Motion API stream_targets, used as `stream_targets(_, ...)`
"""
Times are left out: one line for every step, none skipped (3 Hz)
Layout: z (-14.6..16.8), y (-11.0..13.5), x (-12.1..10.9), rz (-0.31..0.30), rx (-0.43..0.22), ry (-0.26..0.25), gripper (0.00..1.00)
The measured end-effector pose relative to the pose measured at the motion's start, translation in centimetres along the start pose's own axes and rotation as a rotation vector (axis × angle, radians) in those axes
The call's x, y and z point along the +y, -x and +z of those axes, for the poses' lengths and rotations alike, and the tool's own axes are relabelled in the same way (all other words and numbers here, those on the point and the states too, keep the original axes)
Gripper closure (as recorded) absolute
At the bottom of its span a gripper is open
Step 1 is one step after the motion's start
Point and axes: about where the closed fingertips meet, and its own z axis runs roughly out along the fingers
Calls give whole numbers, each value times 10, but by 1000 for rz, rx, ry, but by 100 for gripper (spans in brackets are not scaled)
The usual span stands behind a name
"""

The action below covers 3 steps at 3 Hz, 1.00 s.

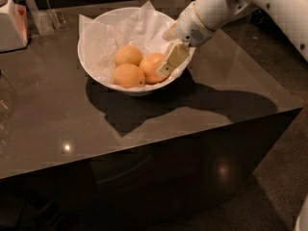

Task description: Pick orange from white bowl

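Observation:
The white bowl (98,71), lined with crumpled white paper, stands on the dark table and holds three round fruits. The orange (151,66) is the redder one on the right side of the bowl. Two yellower fruits lie to its left, one at the back (128,55) and one at the front (128,75). My gripper (166,54) reaches into the bowl from the right on a white arm. It is open, and its lower finger (173,59) lies against the orange's right side. Nothing is held.
The dark glossy table (72,129) drops off at its front and right edges. A white appliance (12,25) and a clear container (45,16) stand at the back left. The arm's shadow falls across the table right of the bowl.

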Motion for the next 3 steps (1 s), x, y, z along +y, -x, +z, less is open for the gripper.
stream_targets(18,-7,-4,17,20,17,25)
stream_targets(28,-9,-4,22,29,33,24)
stream_targets(41,-9,-2,27,25,68,24)
